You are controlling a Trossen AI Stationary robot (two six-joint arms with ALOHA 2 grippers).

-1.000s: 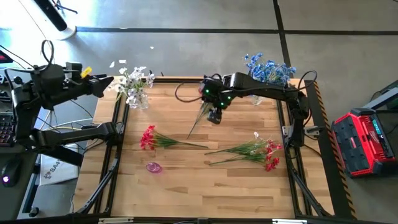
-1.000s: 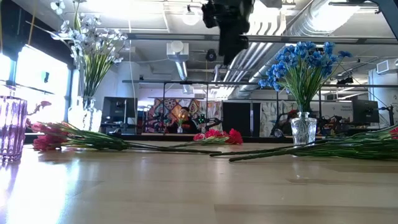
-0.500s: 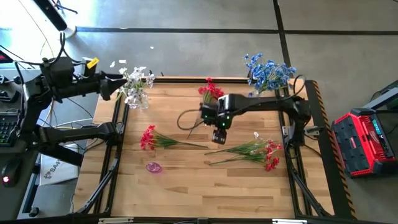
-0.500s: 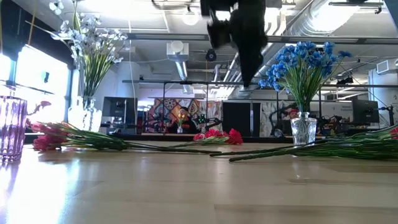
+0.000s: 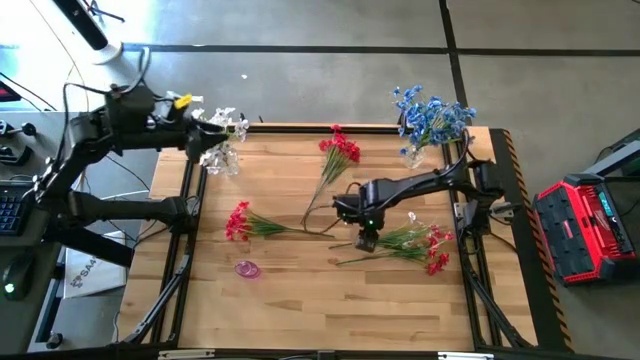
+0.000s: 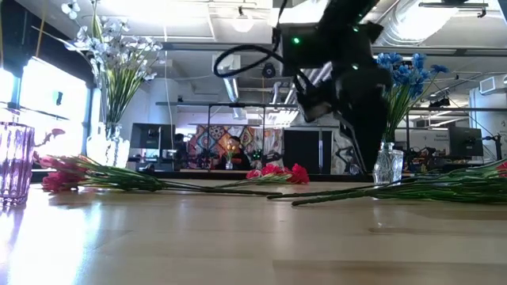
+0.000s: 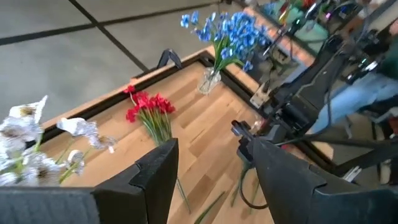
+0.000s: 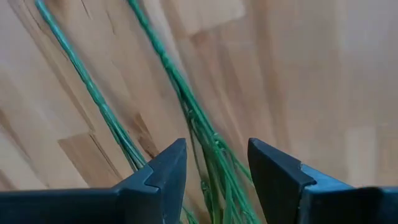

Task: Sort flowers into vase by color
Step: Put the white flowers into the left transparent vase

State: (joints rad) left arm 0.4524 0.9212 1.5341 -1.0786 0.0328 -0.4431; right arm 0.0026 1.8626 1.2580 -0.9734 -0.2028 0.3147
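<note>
Since the earlier frame a red sprig point(image 5: 338, 160) has been uncovered on the far middle of the worktop point(image 5: 300, 290), blossoms near the far edge and stem running toward the centre, and the right gripper point(image 5: 367, 241) has travelled from the far side down to the stems of the mixed bunch point(image 5: 405, 243) on the right half. That bunch lies flat, its red and white heads toward the right edge, its green stems pointing to the centre. The right gripper hangs low over those stems with its fingers point(image 8: 163, 171) parted, stems showing between them, not yet closed on anything. A second red bunch point(image 5: 240, 221) lies flat on the left half, heads to the left, stem reaching toward the middle. Near it, closer to the front edge, stands a small purple vase point(image 5: 247, 268), holding no flowers. The blue flowers point(image 5: 430, 115) stand in a clear vase point(image 6: 386, 165) at the far right corner, and the white flowers point(image 5: 218, 135) stand in another vase at the far left corner. The left gripper point(image 5: 213, 133) has moved in beside the white flowers, held above that corner; its fingers point(image 7: 152, 174) stand apart and carry nothing. Beyond the right edge, a red case point(image 5: 590, 225) sits on the floor.
</note>
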